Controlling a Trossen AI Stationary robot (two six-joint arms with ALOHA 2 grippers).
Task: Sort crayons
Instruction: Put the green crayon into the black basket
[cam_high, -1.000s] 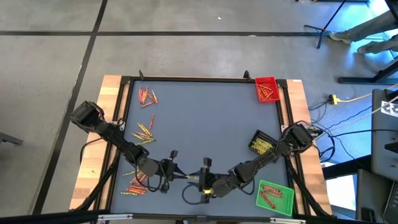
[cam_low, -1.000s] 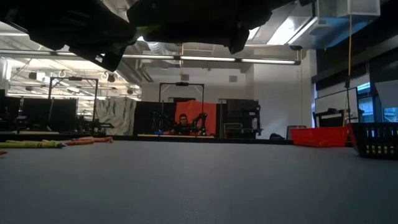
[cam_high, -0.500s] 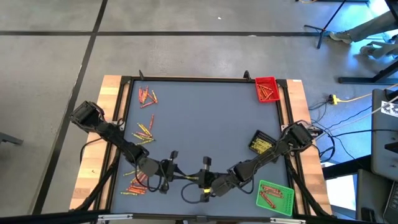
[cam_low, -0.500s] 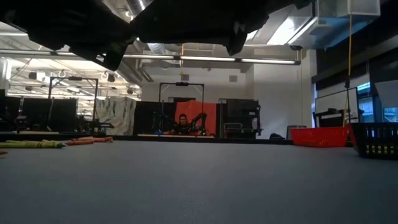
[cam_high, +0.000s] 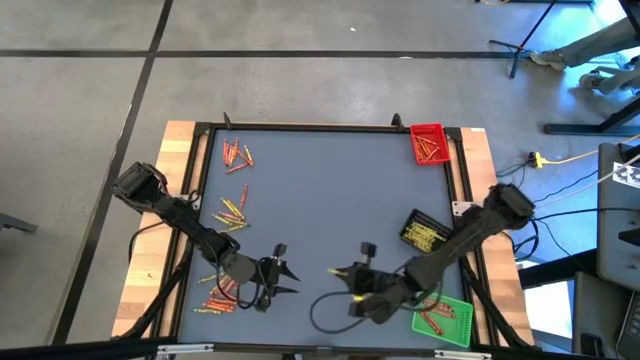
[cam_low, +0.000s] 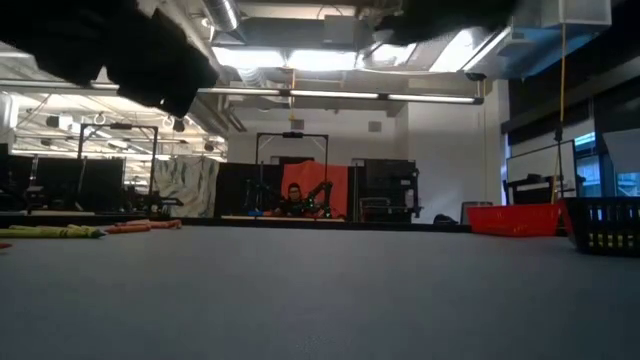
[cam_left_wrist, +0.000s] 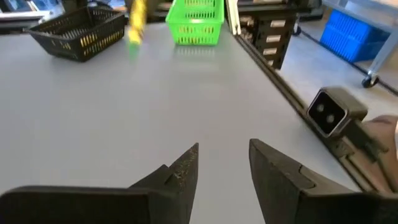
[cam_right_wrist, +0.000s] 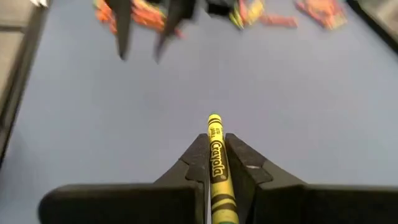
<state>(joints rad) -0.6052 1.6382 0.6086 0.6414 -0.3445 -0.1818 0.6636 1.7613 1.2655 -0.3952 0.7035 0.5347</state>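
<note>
One yellow crayon (cam_right_wrist: 215, 163) sits pinched between the fingers of the right gripper (cam_right_wrist: 215, 171) near the table's front edge, only a short end of it poking out ahead of the tips. That is the main risk as I judge it: the stick is thin, round and waxy, held by a narrow strip of its side, so a quick swing toward a tray could let it pivot or slide out — and a round crayon on the smooth grey table (cam_high: 330, 190) would likely roll. Just beside it to the left, the left gripper (cam_left_wrist: 222, 163) hovers with its dark wedge-shaped fingers spread and nothing between them, apart from the right one; crowding between the two arms looks unlikely but not ruled out if both move inward together. Close behind the left gripper lies a loose heap of red, orange and yellow crayons (cam_high: 220, 292), overlapping, so a grab there could catch two at once. To the right of the held crayon stand a green tray (cam_high: 445, 318) and, further back, a black tray (cam_high: 420, 229), both basket-like with slotted walls. Farthest off are more scattered crayons and the red tray (cam_high: 429, 142) at the back corner.
</note>
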